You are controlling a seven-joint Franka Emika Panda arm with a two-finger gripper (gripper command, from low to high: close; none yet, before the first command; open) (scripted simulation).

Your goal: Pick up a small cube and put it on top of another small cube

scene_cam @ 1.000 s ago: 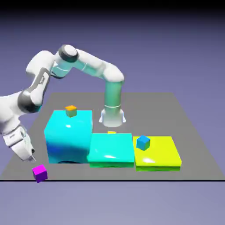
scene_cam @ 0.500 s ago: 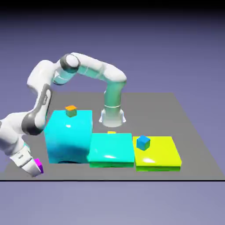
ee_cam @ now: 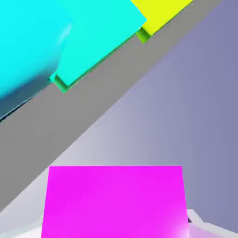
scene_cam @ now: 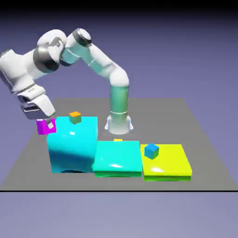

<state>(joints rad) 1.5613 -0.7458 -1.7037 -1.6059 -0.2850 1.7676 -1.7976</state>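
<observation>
Far left of the exterior view, the claw is up in the air, pinched shut on the small magenta cube. Half a second ago that cube sat low at the desk's lower-left corner with the claw down on it; now it is lifted clear of the desk and hangs just left of the tall cyan block, about level with that block's top edge. The arm has swung up with it: its grey-jointed elbow, earlier low at the left edge, now rides high in the upper left of the frame.

Moving right, the small orange cube sits on top of the tall cyan block, near its back edge, same spot as before. Next comes the flat teal slab, pressed against the cyan block's right side, with a sliver of a small yellow thing peeking over its far edge. Then the flat yellow-green slab, side by side with the teal one, carrying the small blue cube near its left end. None of these has budged.

In the hand view the magenta cube fills the bottom of the frame, hiding the fingertips. Above it, tilted, run the grey desk, the cyan block at upper left, the teal slab and a corner of the yellow-green slab.
</observation>
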